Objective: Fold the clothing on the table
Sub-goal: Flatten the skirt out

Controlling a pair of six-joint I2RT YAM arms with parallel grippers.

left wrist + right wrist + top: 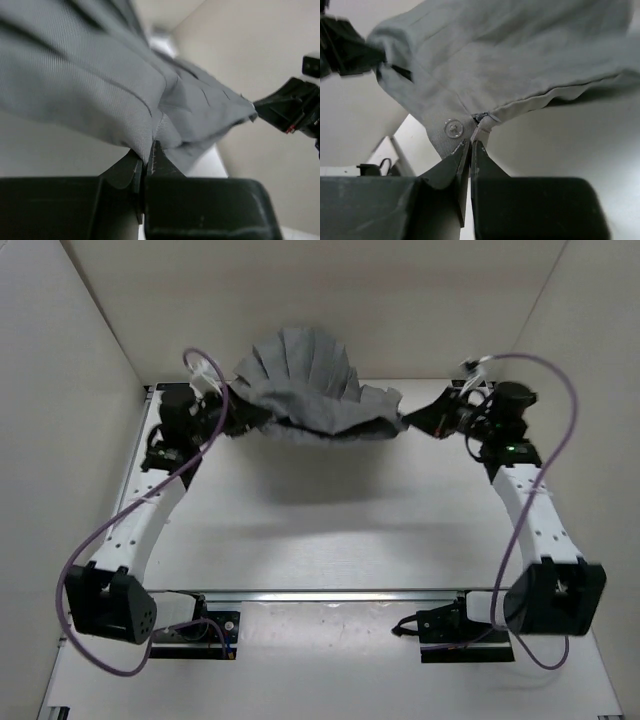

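"Skirt first: where was it, and which way did it run?"

"It sat in the upper middle of the top view, strung between the two arms. Its long axis ran left to right across the frame. The pleats fanned toward the top of the frame and the darker edge sagged along the bottom of the cloth."

"Was it lying on the table?"

"The near edge hung above it, with a soft shadow on the white surface underneath. I could not tell whether the far pleats touched down."

"What about the left gripper?"

"Its jaws were almost together, with only a thin fold of grey fabric pinched between the tips. That was the skirt's left end, and the cloth spread away to the upper left of that wrist view."

"And the right gripper?"

"It was fully closed on the skirt's right corner. The tips bit the band just below a small clear button, beside the top of a zip. From there the fabric stretched up and across the frame."

"Were both ends held, then?"

"Yes, each arm had one end clamped."
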